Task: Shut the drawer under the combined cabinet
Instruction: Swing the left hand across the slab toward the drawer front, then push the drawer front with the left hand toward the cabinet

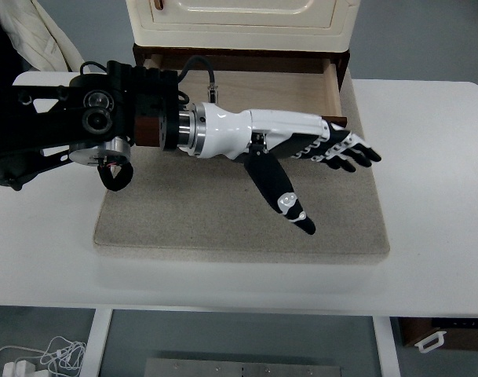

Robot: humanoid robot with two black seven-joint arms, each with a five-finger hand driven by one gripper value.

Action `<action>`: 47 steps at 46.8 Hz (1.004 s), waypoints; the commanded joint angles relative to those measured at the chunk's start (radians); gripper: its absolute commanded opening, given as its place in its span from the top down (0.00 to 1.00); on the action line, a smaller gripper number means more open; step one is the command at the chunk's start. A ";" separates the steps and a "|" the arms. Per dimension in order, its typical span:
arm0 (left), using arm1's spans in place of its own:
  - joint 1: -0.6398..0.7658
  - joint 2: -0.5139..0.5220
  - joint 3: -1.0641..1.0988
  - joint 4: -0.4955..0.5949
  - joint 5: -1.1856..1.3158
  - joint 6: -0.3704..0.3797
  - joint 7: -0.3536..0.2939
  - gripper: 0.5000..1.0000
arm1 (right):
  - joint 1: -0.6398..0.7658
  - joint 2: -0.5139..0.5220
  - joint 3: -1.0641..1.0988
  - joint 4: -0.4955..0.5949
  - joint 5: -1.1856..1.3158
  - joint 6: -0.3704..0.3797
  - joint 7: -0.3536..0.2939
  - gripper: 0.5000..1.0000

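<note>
Drawer (pixel 301 88) open w/ left hand (pixel 309 153) just above.

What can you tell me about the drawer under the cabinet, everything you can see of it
The drawer is pulled out from beneath the cream cabinet, so it stands open. It looks like wood: a pale, bare floor inside and pale side walls, the right wall and front corner plainly showing. Nothing shows inside it. It reaches out over the grey mat on the white table. The left hand, fingers spread, stretches across its front edge; whether they touch cannot be told.
</note>
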 commanded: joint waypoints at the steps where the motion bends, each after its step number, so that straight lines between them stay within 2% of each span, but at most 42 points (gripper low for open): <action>1: 0.001 -0.009 0.003 0.000 0.014 -0.057 0.054 0.00 | 0.000 0.000 0.000 0.000 0.000 0.000 0.000 0.10; 11: -0.002 -0.013 0.034 0.006 0.016 -0.144 0.215 0.00 | 0.000 0.000 0.000 0.000 0.000 0.000 0.000 0.10; 18: 0.000 -0.016 0.036 0.016 0.012 -0.152 0.350 0.00 | 0.000 0.000 0.000 0.000 0.000 0.000 0.000 0.10; 27: -0.012 -0.029 0.040 0.035 0.000 -0.150 0.491 0.00 | 0.000 0.000 0.000 0.000 0.000 0.000 0.000 0.10; 38: -0.043 -0.074 0.040 0.096 -0.003 -0.155 0.501 0.00 | 0.000 0.000 0.000 0.000 0.000 0.000 0.000 0.10; 47: -0.060 -0.100 0.042 0.167 -0.001 -0.192 0.501 0.00 | 0.000 0.000 0.000 0.000 0.000 0.000 0.000 0.10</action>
